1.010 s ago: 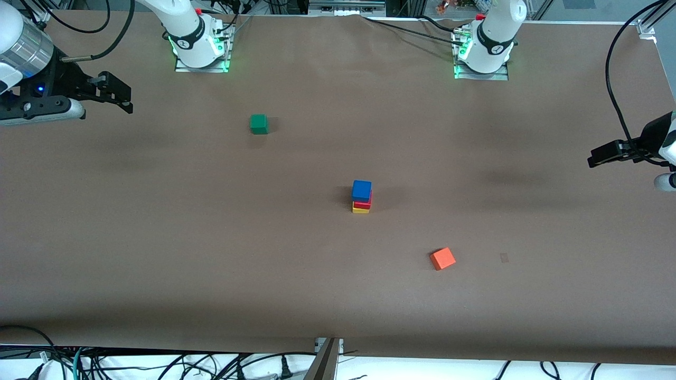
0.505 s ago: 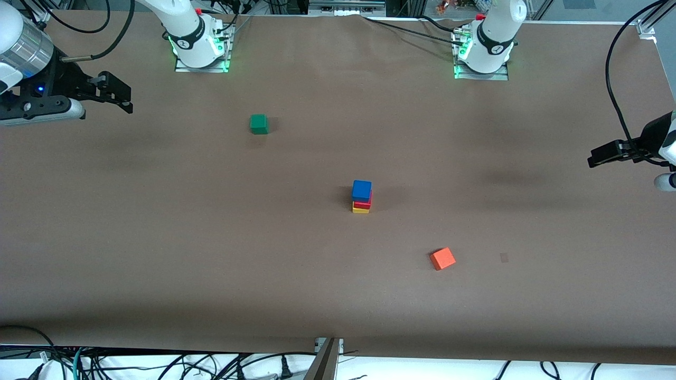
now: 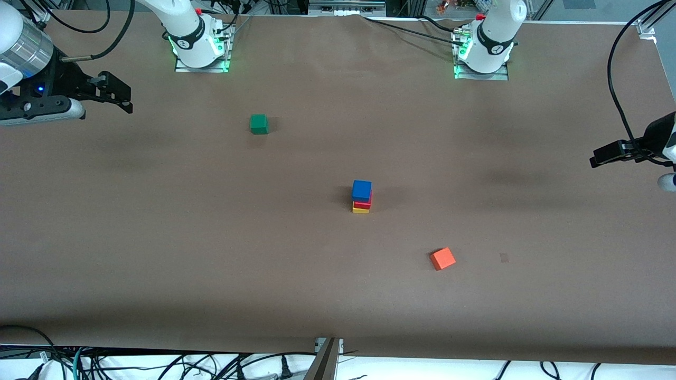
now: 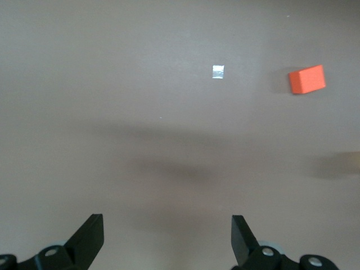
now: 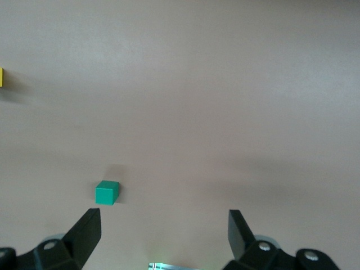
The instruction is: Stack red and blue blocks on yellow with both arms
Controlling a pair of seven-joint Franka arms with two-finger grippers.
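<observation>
A stack stands mid-table: the blue cube (image 3: 362, 189) on the red cube (image 3: 362, 203) on the yellow cube (image 3: 360, 210). A sliver of the yellow cube shows at the edge of the right wrist view (image 5: 1, 77). My left gripper (image 3: 602, 157) is up in the air at the left arm's end of the table, open and empty; it also shows in the left wrist view (image 4: 167, 236). My right gripper (image 3: 122, 98) is up at the right arm's end of the table, open and empty; it also shows in the right wrist view (image 5: 164, 232).
A green cube (image 3: 259, 124) lies nearer the right arm's base; it also shows in the right wrist view (image 5: 107, 192). An orange-red cube (image 3: 442, 258) lies nearer the front camera than the stack and shows in the left wrist view (image 4: 307, 79). A small tape mark (image 3: 504, 257) lies beside it.
My left gripper has drawn slightly farther toward the left arm's end of the table. The stack and the right arm have not moved.
</observation>
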